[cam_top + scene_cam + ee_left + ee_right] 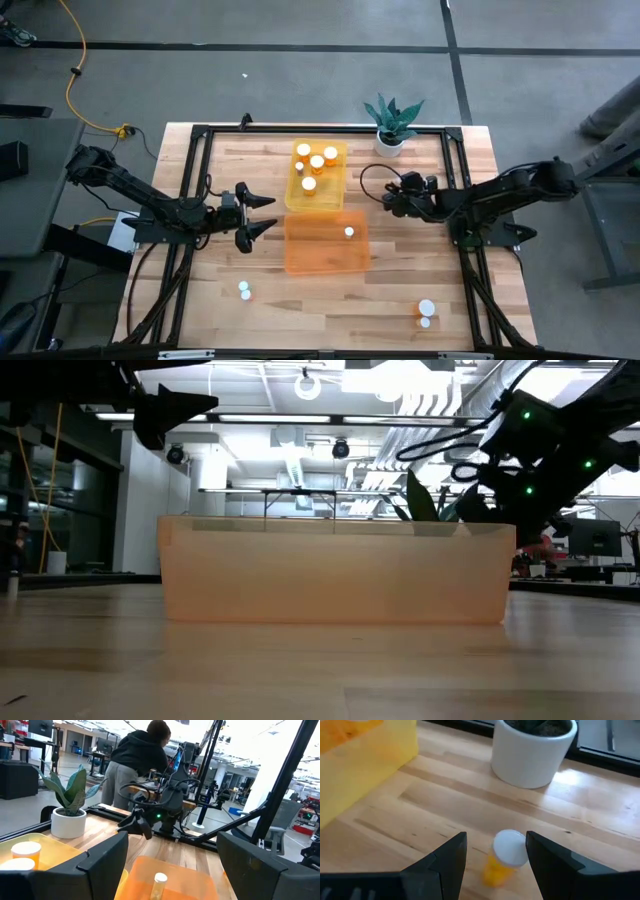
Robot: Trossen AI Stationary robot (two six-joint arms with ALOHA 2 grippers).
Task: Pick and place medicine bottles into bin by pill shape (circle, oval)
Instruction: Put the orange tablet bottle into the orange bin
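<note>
- The right gripper [496,851] hangs over the table's far right area, between the yellow bin [316,175] and the right edge, near the potted plant [391,124].
- Its fingers stand about half open and hold nothing. One medicine bottle [504,856] sits in the gap between them, seen from above, and no contact with either finger is visible.
- This bottle stands on the bare wood with its white cap up. It appears slightly tilted; its long axis runs roughly along the gripper's line of approach.
- Judgement: the coming move turns on this alignment. The bottle lies straight ahead of the fingertips, so a short descent and a closing of the fingers should seat the grip on the body below the cap.
- The white pot of the plant stands just beyond the bottle, near the table's far edge. It leaves little room for overshoot.
- The left gripper [260,214] waits over the left half of the table, just beside the orange bin [325,243]. Its fingers are spread apart and empty.
- The right arm is clearly the nearer one to this bottle.
- The yellow bin at the far centre already holds several bottles; the orange bin at the centre holds one.
- Four more bottles stand near the table's front edge: two front-left [244,290], two front-right [426,311].
</note>
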